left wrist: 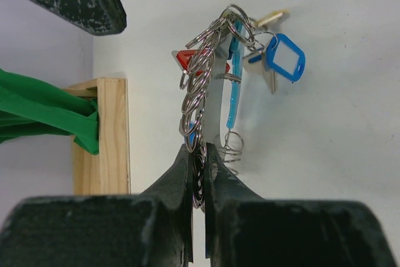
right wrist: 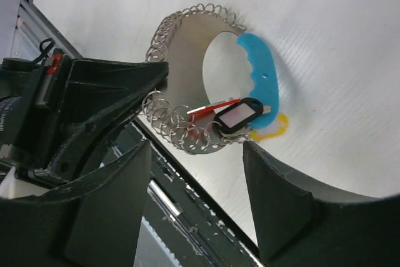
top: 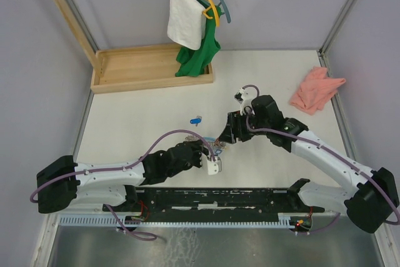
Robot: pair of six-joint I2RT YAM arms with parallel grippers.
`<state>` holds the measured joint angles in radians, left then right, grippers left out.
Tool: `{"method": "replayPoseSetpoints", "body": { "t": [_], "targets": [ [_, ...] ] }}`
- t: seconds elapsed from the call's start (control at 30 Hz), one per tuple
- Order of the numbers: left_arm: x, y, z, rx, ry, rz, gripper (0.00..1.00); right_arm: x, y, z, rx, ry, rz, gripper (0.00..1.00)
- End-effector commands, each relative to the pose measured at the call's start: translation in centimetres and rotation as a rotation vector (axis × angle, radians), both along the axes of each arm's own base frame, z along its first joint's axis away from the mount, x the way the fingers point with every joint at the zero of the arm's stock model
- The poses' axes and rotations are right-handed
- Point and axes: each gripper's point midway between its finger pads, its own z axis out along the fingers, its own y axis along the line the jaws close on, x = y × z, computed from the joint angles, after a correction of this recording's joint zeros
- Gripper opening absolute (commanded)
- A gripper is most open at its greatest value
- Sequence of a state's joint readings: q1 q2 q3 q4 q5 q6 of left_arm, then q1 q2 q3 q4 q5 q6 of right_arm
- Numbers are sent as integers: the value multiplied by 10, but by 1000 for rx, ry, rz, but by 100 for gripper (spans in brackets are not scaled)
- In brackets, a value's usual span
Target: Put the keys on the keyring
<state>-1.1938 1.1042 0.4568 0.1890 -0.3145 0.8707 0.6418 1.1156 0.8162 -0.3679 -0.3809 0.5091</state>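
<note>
From above, the left gripper grasps the keyring at the middle of the tabletop, offering it to the right gripper; a blue key lies loose nearer the far edge. In the left wrist view, the jaws pinch the rings, steadying them. In the right wrist view, the fingers are spread and empty, flanking the red key, probably ready to take it.

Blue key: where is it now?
Top view: the blue key lies loose on the table near centre, just beyond the left gripper holding the keyring, well short of the wooden tray.

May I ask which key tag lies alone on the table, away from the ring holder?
The blue tag, by itself on the table; the black tag and red tag sit at the ring holder.
</note>
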Motion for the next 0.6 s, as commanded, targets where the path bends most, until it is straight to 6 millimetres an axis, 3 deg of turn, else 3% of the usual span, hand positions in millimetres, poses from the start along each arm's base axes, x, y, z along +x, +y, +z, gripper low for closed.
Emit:
{"method": "replayPoseSetpoints", "body": {
  "t": [0.0, 0.3, 0.47, 0.57],
  "targets": [
    [3, -16, 30, -73, -72, -41, 3, 1, 16, 22, 29, 5, 9, 66],
    [1, -17, 25, -52, -55, -45, 3, 0, 25, -9, -142, 34, 6, 53],
    [0, -15, 24, -54, -50, -44, 3, 6, 16, -26, -258, 38, -19, 45],
    [2, -12, 24, -46, -54, -28, 3, 8, -1, -31, -345, 32, -57, 40]
  ]
}}
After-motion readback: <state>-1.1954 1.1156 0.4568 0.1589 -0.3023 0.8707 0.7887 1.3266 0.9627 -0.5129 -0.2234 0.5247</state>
